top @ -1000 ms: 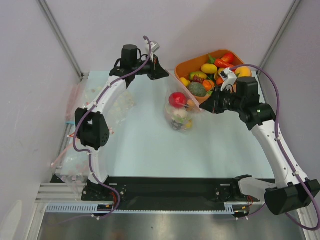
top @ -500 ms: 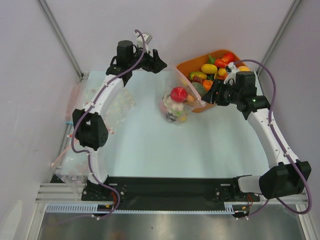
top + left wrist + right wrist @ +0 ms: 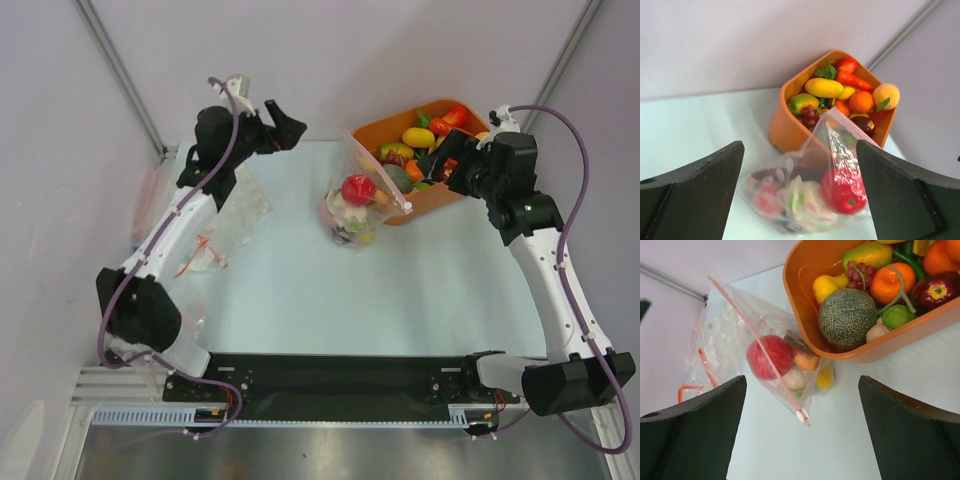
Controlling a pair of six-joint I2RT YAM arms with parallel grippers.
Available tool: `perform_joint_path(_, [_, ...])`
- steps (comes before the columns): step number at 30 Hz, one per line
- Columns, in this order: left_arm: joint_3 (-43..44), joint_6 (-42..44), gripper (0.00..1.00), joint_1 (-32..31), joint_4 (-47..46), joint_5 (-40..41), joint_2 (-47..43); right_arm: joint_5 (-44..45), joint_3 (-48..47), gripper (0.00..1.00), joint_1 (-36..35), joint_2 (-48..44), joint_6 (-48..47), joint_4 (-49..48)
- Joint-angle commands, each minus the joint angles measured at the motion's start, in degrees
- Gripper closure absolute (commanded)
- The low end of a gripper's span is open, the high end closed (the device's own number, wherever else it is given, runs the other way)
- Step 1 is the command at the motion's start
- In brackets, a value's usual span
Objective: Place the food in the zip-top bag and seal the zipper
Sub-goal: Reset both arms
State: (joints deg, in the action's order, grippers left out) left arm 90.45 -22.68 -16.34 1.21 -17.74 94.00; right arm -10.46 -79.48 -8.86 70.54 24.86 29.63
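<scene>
zip-top bag [image 3: 352,215] sits mid-table against the orange tub [image 3: 452,196], food [image 3: 357,189] inside. looks thin, floppy, slick and light, so you pinch the stiffer zipper [image 3: 380,170] near its ends. left gripper [image 3: 292,133] and right gripper [image 3: 428,168] both gape, empty.

One rigid orange plastic tub [image 3: 805,315]; one crinkly transparent zip-top bag [image 3: 735,325] with a pink strip; one round red toy fruit [image 3: 769,356] inside it; one netted green toy melon [image 3: 847,318] in the tub.
</scene>
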Motion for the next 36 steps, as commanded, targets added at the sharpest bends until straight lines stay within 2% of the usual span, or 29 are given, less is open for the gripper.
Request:
perform_joint_path(1, [-9.0,-14.0,0.0,1.1,-4.0,7.4,-8.6,5.7,-1.9,0.0,0.6,-1.8,5.8,0.6])
perform_joint_path(4, [-12.8,-18.0,0.0,1.9,1.8,8.3,-12.9,8.0,-1.2,0.0,0.7,-3.2,9.0,1.6])
perform_joint_path(8, [-16.1,-21.0,0.0,4.4,11.1,4.4,-16.5,10.5,-0.5,0.0,0.8,-4.2,10.0,3.7])
perform_joint_path(11, [-21.7,-21.4,0.0,8.2,12.2,-1.9,-20.8,10.4,-0.1,0.0,1.0,-5.0,11.2,6.1])
perform_joint_path(14, [-30.1,-23.6,0.0,13.6,9.1,-8.2,-26.0,10.5,-0.1,0.0,0.9,-6.7,11.8,9.4])
perform_joint_path(18, [-37.7,-23.5,0.0,13.5,7.7,-12.3,-30.2,9.0,4.0,0.0,0.9,-10.8,10.1,8.8])
perform_joint_path(21, [-39.0,-20.2,0.0,12.8,9.8,-11.7,-32.9,8.1,10.3,0.0,0.9,-14.1,11.4,6.6])
perform_joint_path(27, [-39.6,-14.5,0.0,12.6,16.2,-10.7,-35.9,5.4,17.2,0.0,0.9,-18.1,12.1,3.3])
perform_joint_path(36, [-45.5,-14.8,0.0,11.9,12.5,-12.0,-39.9,4.7,17.6,0.0,1.0,-17.7,8.0,3.1])
